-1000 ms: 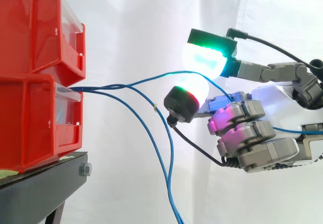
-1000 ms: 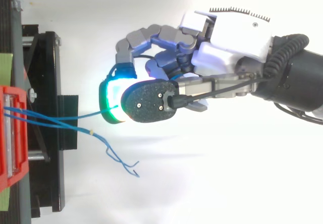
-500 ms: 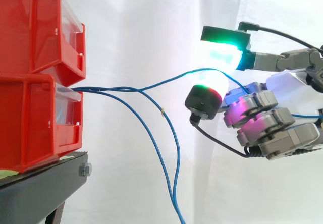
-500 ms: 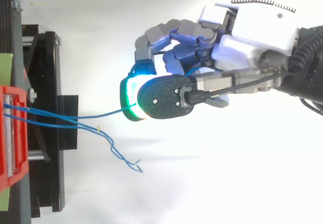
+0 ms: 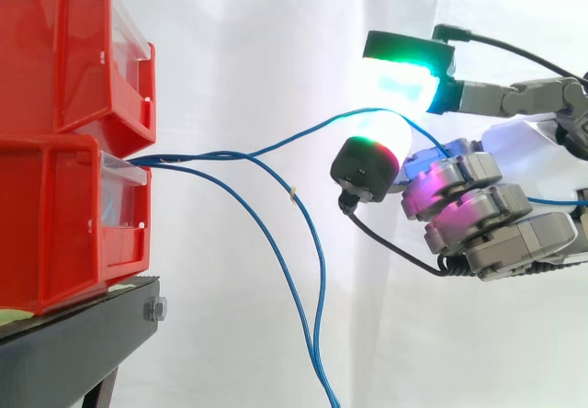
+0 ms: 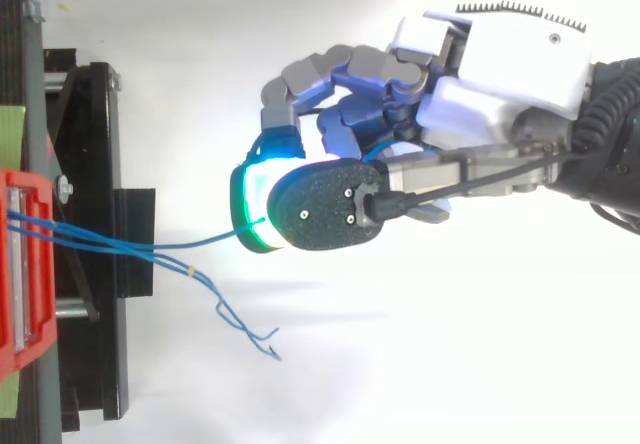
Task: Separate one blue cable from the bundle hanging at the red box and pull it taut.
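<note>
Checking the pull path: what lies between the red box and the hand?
Side view: only the blue cable the hand holds, sagging slightly; other strands droop below.

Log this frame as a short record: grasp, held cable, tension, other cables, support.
grasp: hand shut on one blue cable, pinched between glowing fingers
path: from lower red bin up to the hand
tension: bowed, not yet taut
rest: two other cables hang down from the same bin
support: black stand under the stacked bins
</note>
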